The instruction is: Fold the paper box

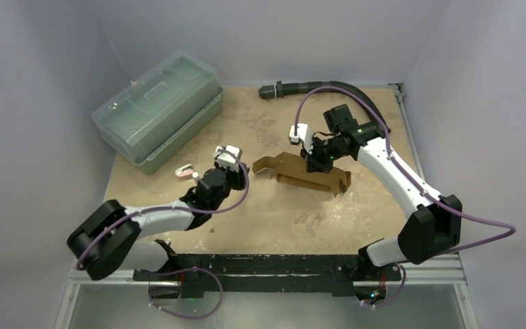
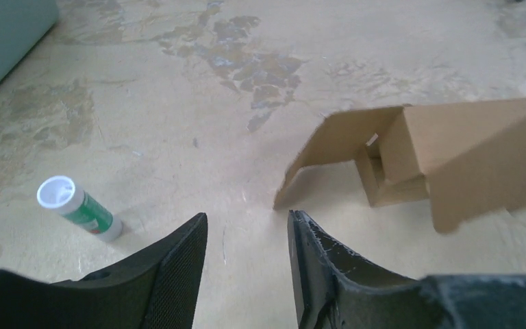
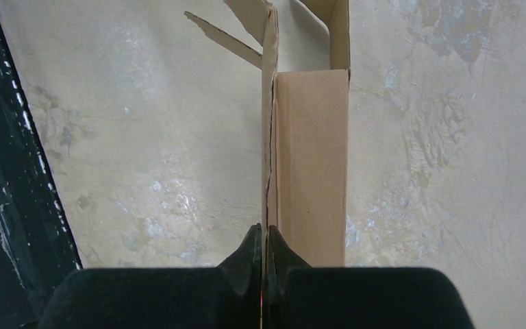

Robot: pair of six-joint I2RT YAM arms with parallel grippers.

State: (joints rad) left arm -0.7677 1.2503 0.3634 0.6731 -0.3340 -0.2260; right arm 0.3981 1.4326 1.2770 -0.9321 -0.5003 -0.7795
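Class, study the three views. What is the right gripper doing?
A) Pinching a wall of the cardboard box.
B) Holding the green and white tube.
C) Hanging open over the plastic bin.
A: the right wrist view shows the right gripper shut on a thin wall of the cardboard box; the tube lies loose on the table.

One paper box, one lidded plastic bin at ten o'clock, one white-capped tube, one black hose, and two grippers: left gripper, right gripper.
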